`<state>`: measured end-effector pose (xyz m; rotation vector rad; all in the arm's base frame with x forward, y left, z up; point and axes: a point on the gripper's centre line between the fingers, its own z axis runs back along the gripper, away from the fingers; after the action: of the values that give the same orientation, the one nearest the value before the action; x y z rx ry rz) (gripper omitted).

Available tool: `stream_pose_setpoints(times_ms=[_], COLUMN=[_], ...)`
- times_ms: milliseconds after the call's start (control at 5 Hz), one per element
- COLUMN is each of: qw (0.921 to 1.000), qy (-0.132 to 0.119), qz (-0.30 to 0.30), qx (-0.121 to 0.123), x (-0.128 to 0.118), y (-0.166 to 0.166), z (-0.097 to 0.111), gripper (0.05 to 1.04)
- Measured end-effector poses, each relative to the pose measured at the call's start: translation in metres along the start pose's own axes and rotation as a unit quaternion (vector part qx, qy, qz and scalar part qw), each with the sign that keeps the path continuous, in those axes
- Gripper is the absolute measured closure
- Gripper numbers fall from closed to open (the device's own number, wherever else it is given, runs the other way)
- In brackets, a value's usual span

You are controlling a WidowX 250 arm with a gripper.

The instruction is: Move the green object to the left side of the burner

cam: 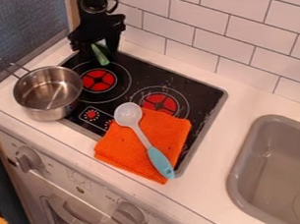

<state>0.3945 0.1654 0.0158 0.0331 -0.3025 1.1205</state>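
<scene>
In the camera view, the end effector [95, 47] hangs at the upper left, over the back of the black stove top [194, 90]. The green object [101, 55] is directly at its lower end, slanting down toward the red centre of the left burner [99, 80] and lying, in the view, just above that centre. The end effector is wide open; whether it is holding the green object, I cannot tell.

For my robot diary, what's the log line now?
end effector at green thing | pot by stove | spoon on orange cloth
</scene>
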Motion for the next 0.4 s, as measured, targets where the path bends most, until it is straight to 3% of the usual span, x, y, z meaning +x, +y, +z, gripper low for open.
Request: stream_pose_setpoints(times_ms=[200, 400], qw=[1.0000, 0.9999], qy=[0.000, -0.005], qz=[-0.002, -0.013], qx=[0.004, 0.002], x=[-0.002, -0.001], y=[0.000, -0.001], z=[0.003, 0.015], gripper=[0.078, 0.083])
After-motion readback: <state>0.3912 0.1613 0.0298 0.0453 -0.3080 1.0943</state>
